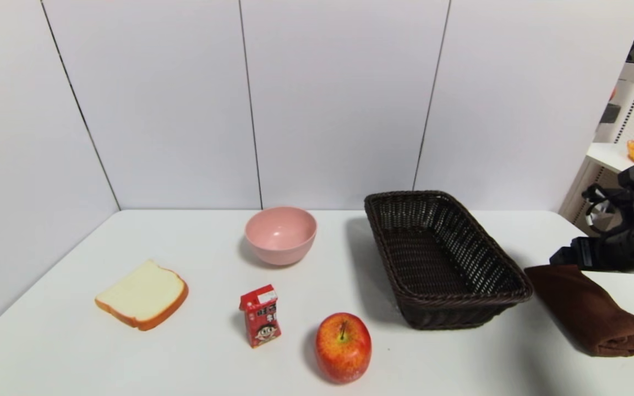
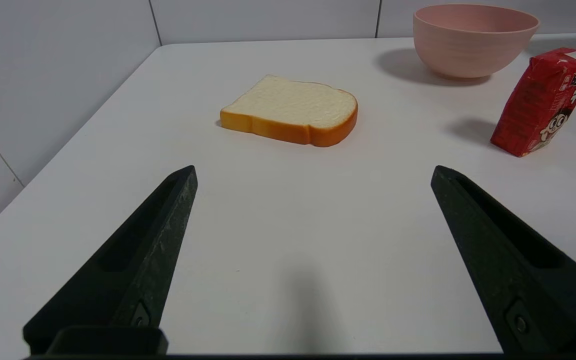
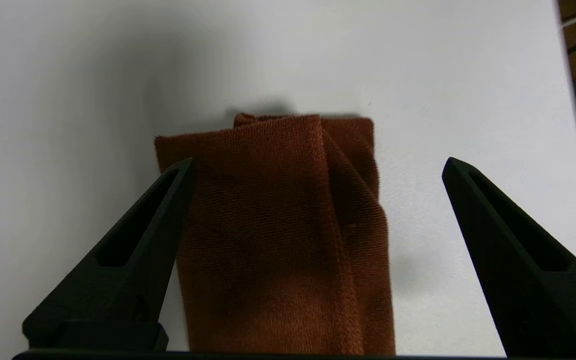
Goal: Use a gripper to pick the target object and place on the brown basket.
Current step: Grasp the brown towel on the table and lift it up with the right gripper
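On the white table (image 1: pixel 196 352) in the head view, the folded dark-brown plush cloth towel (image 1: pixel 589 311) lies just beside the near right corner of the dark brown rectangular woven wicker basket (image 1: pixel 515 278), apart from it and not yet lifted, while the black right gripper (image 1: pixel 597 256) hangs over the towel's far end, seemingly lined up for a grasp. A round pink bowl (image 1: pixel 280 234), a slice of white bread (image 1: pixel 142 295), a small red drink carton (image 1: pixel 260 315) and a red apple (image 1: pixel 343 346) sit further left, away from this work. In the left wrist view, the left gripper (image 2: pixel 313 172) is parked low over bare table with its jaws spread wide (nothing lies between them). In the right wrist view, the right gripper's jaws stand wide apart astride the towel, not touching it.
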`<control>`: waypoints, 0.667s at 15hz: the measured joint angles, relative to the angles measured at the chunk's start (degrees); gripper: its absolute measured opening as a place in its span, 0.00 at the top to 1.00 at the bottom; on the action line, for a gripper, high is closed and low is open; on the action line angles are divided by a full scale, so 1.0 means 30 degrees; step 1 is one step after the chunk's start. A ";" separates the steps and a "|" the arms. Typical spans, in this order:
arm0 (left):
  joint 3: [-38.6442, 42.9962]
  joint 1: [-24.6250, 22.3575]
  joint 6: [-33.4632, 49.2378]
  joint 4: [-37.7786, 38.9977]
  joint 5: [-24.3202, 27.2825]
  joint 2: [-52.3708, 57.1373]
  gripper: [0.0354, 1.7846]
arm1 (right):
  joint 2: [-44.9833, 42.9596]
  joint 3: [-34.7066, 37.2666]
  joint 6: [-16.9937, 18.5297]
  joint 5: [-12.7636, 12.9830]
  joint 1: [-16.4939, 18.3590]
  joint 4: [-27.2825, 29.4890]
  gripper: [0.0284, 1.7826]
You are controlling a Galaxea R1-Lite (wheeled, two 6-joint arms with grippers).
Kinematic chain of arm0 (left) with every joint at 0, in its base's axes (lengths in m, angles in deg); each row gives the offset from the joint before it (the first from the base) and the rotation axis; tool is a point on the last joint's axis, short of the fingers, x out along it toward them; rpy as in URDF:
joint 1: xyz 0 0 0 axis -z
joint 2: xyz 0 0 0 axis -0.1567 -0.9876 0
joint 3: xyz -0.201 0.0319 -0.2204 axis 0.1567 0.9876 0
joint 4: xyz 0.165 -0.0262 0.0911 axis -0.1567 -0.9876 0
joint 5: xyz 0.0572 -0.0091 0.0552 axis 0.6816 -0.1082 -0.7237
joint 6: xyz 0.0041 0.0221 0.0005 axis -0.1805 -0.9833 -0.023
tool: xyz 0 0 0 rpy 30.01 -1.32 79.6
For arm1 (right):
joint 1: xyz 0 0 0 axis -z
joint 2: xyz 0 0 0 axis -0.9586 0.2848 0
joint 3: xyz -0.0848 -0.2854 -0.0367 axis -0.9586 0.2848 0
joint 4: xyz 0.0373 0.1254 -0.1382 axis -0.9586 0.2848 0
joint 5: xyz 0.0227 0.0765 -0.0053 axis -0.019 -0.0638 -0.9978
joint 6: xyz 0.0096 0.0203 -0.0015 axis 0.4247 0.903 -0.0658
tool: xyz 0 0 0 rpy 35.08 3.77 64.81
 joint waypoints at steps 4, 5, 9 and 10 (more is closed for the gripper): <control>0.0008 0.0000 0.0000 -0.0008 0.0000 0.0000 0.06 | 0.1130 0.0256 -0.0183 -0.0053 0.0020 0.0061 0.05; 0.0008 0.0000 0.0000 -0.0008 0.0000 0.0000 0.06 | 0.1223 0.0248 -0.0167 -0.0081 0.0020 0.0171 0.05; 0.0008 0.0000 -0.0004 -0.0008 0.0008 0.0000 0.06 | 0.1243 -0.1276 -0.0028 -0.0870 0.0093 0.3125 0.05; 0.0008 0.0000 -0.0004 -0.0008 0.0000 0.0000 0.06 | 0.1158 -0.1625 -0.0085 -0.1012 0.0167 0.3970 0.05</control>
